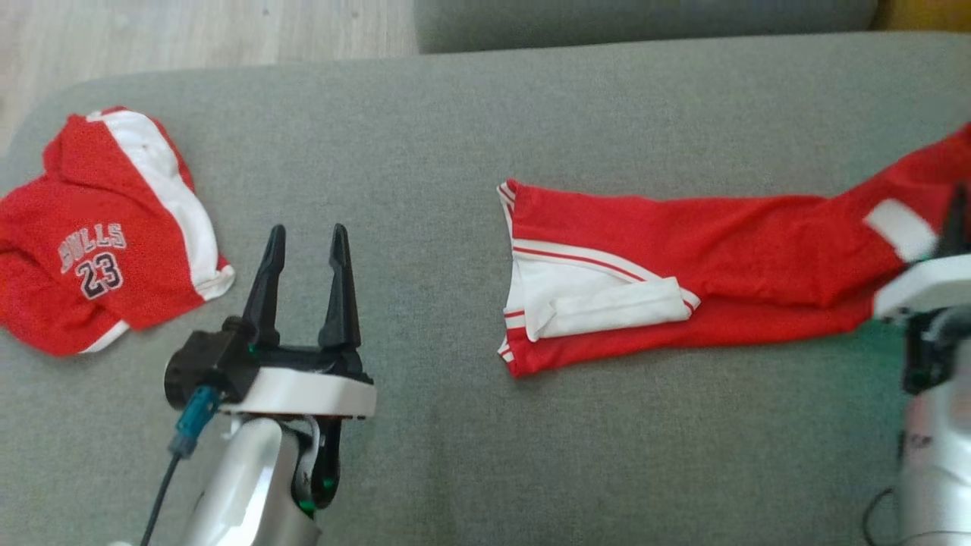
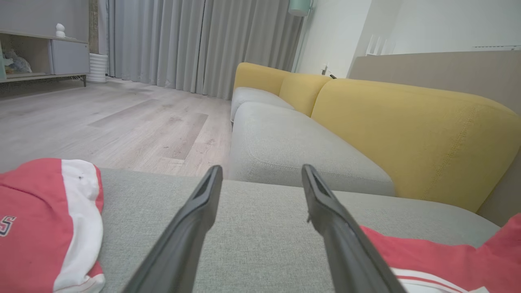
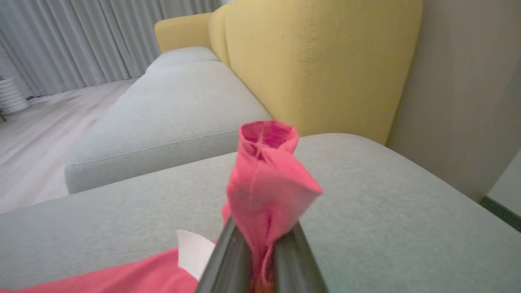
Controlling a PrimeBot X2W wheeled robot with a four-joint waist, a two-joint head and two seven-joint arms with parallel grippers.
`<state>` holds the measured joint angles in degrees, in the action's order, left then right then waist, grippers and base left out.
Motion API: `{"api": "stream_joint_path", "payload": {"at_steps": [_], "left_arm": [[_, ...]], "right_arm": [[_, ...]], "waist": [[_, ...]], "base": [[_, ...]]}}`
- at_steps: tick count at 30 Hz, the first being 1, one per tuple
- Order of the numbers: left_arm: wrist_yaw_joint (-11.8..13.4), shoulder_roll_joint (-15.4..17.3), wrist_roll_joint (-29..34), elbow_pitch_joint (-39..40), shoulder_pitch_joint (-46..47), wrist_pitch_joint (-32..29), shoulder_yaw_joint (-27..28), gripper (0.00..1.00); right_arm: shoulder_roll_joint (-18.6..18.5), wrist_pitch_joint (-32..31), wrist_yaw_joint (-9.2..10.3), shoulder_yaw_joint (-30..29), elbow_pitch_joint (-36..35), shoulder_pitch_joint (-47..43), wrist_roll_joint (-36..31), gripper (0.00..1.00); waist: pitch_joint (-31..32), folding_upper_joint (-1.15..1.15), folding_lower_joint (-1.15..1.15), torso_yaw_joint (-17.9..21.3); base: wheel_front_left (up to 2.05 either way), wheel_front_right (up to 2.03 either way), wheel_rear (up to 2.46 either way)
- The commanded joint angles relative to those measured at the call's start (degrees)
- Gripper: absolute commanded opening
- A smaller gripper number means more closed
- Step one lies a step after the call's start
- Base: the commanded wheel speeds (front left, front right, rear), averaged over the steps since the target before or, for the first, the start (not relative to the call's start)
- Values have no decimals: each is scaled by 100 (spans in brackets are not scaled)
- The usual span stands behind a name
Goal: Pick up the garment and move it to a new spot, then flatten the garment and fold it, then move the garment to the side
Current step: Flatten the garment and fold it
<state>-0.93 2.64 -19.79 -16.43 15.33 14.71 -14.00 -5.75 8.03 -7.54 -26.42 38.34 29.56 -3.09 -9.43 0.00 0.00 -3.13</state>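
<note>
Grey sofa cushioning (image 1: pixel 425 136) is being covered from centre to 3 o'clock by the red garment (image 1: pixel 728 235), whose 3 o'clock end is being gripped by the clenched right fingers (image 3: pixel 220 268). At 7 o'clock the left fingers (image 1: pixel 267 280) are being held spread and empty, a red jersey (image 1: pixel 98 235) at 9 o'clock.

Red garment (image 1: pixel 683 250) with white striped trim mid-frame, red-and-white lettered jersey (image 1: pixel 98 235) at left, grey cushion (image 1: pixel 455 455) beneath
</note>
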Motion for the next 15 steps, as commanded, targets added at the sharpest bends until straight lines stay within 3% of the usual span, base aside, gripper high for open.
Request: {"api": "stream_joint_path", "payload": {"at_steps": [1, 2, 6, 9, 15], "left_arm": [[61, 24, -67, 168, 27, 29, 143, 100], [61, 24, -67, 168, 27, 29, 143, 100], [71, 24, -69, 153, -36, 29, 148, 100], [61, 24, -60, 131, -34, 29, 116, 100], [77, 24, -59, 136, -3, 29, 57, 100]], "right_arm": [[97, -13, 5, 363, -361, 39, 39, 0], [97, -13, 5, 363, -361, 39, 39, 0], [278, -118, 5, 1396, -702, -125, 386, 0], [284, -152, 5, 2404, -717, -278, 1128, 0], [286, -116, 5, 3848, -631, -406, 1763, 0]], "waist": [[130, 0, 0, -52], [130, 0, 0, -52], [317, 0, 0, -144], [377, 0, 0, -236], [358, 0, 0, -425]], "base": [[0, 0, 0], [0, 0, 0], [0, 0, 0], [0, 0, 0], [0, 0, 0]]}}
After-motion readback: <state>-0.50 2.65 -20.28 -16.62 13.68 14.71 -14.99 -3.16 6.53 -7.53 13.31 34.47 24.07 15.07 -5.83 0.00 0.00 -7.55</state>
